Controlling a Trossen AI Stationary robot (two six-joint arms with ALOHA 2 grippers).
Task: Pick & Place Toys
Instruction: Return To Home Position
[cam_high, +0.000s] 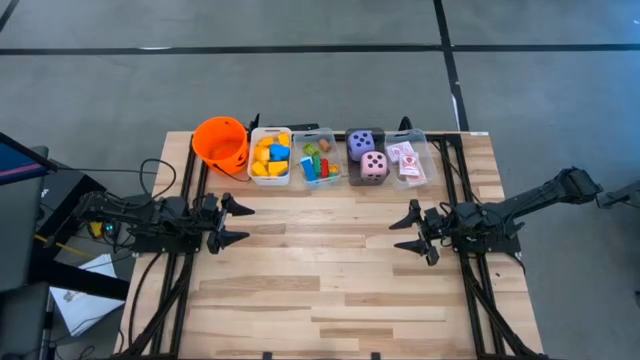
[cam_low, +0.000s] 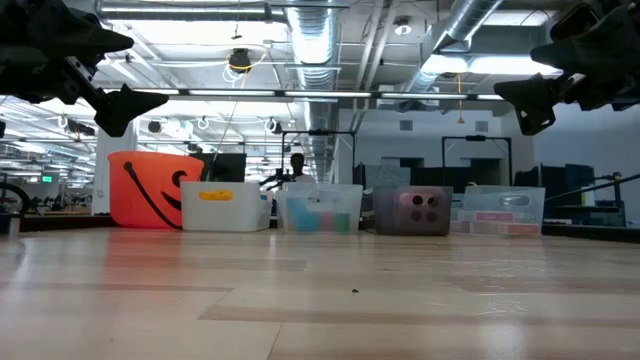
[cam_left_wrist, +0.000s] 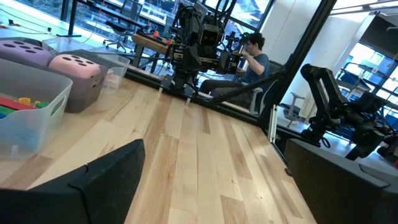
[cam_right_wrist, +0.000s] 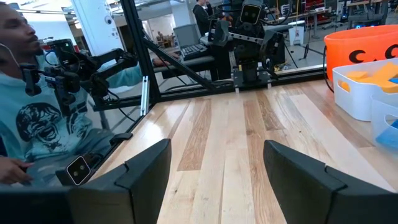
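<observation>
With the toys (cam_high: 272, 158) in the bins (cam_high: 313, 131) along the bench's (cam_high: 330, 290) far edge, I'd ease the left gripper (cam_high: 240, 223) and right gripper (cam_high: 405, 226), both spread apart and empty, home well clear of them.

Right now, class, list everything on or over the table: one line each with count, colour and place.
bucket: one, orange, left end of row, far edge of table
white bin: one, white, beside bucket
big blocks: several, yellow and blue, in white bin
small blocks: several, red, green, blue, second bin
purple die: one, purple, third bin
pink die: one, pink, same bin
playing cards: some, red-patterned, last bin
left tool: one, dark, open, table's left
right tool: one, dark, open, table's right
</observation>
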